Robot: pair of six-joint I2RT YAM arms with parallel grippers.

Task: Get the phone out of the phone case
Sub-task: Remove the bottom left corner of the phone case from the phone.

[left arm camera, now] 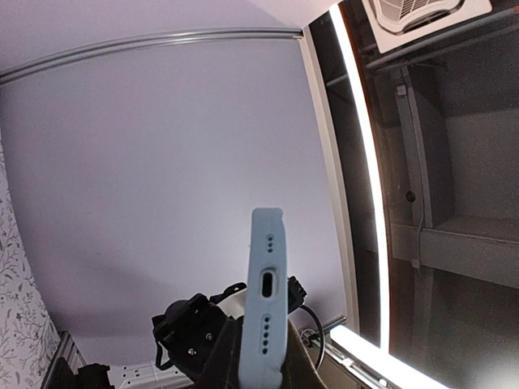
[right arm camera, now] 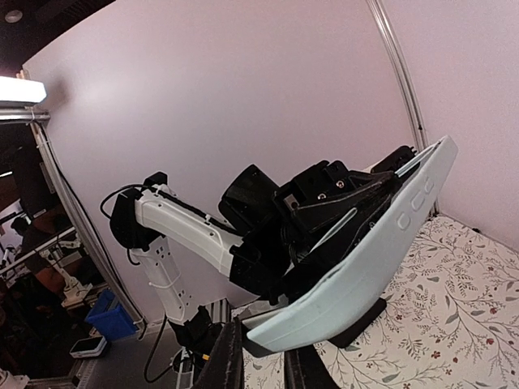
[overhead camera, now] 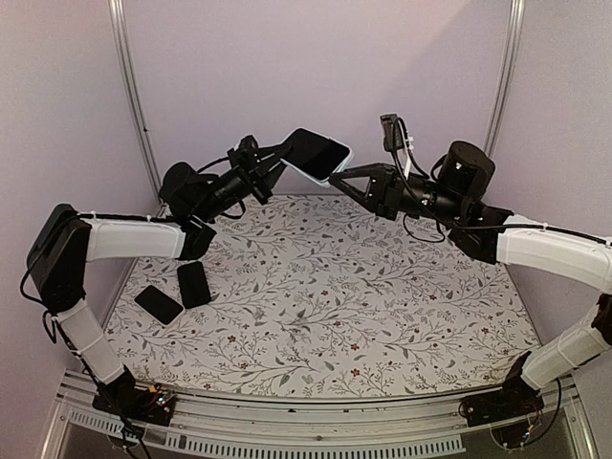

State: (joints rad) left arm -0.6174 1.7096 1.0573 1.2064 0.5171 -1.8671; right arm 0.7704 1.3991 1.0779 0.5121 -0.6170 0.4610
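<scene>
— Two claws on one phone case (overhead camera: pixel 341 155), agreed? Where do we log it?

— Agreed. We log it in the air, well above the desk (overhead camera: pixel 382 306), between the two arms. The phone (overhead camera: pixel 311 153) sits inside, dark screen tilted toward the top camera. Not out yet.

— Why is it held like that?

— We judge one claw anchors while the other peels the rim. The left claw (overhead camera: pixel 279 158) is closed tight on the case. The charge-port edge faces its wrist camera, pinched between the fingers.

— And the right?

— The right claw (overhead camera: pixel 337 176) is narrowed onto the opposite corner. In its wrist view the pale rim, side buttons showing, passes between its fingers. We read that as gripping the case, not the phone.

— Counts, quick.

— We count two arms, two claws, one case and one phone in it. Two more things lie flat on the desk's left side, the near slab (overhead camera: pixel 158 304) and the far slab (overhead camera: pixel 194 284), just beside each other. They look like bare phones, but we can't confirm that.
</scene>
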